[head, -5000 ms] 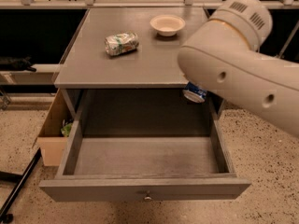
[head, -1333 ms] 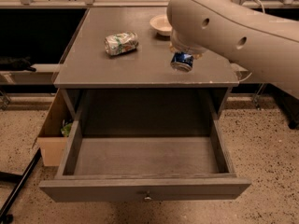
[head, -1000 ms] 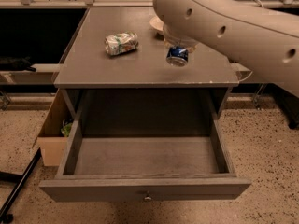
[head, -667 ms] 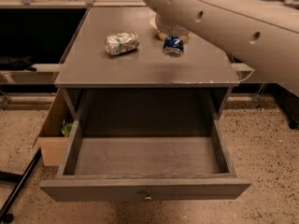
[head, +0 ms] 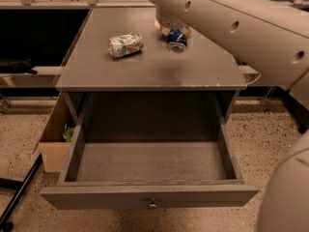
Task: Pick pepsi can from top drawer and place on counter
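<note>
The pepsi can (head: 176,40), blue with a silver end facing me, hangs tilted just over the back of the counter (head: 145,69). My gripper (head: 173,30) is right above it, shut on the can; most of the gripper is hidden under my big pale arm (head: 231,23), which crosses the top of the view. The top drawer (head: 149,164) is pulled fully out below the counter and has nothing in it. Its flat front panel carries a small metal knob (head: 152,205).
A crushed silver-green can (head: 125,44) lies on the counter left of the pepsi can. A brown cardboard box (head: 54,141) stands on the speckled floor against the cabinet's left side. A black stand leg (head: 19,192) runs along the floor at lower left.
My arm has carried the pepsi can up from over the drawer, then left and toward the back of the counter. The white bowl is now hidden behind my arm.
</note>
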Robot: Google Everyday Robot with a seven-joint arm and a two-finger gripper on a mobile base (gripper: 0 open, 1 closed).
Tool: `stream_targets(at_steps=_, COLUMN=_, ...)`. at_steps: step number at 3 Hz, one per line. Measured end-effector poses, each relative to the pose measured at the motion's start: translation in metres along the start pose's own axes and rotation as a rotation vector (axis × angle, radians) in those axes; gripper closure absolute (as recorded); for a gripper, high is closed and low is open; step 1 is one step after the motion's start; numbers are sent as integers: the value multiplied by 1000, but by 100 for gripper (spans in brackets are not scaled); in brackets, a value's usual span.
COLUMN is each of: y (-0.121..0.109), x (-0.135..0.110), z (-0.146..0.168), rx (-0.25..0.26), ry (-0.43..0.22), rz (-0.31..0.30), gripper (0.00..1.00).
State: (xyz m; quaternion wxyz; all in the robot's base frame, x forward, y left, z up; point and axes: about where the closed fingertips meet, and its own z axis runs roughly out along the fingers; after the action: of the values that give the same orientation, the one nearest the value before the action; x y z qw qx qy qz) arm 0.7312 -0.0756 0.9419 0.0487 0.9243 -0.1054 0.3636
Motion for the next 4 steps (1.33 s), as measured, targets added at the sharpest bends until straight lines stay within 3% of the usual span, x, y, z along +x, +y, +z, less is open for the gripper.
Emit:
stream_targets(at_steps=2, y=-1, x=-49, z=23, rx=26, ry=-78, rz=7, gripper=100)
stream_targets(at_steps=3, y=-1, x=-49, z=23, rx=26, ry=-78, rz=7, gripper=100)
stream_targets(at_steps=4, y=-1, x=-49, z=23, rx=26, ry=-78, rz=7, gripper=86)
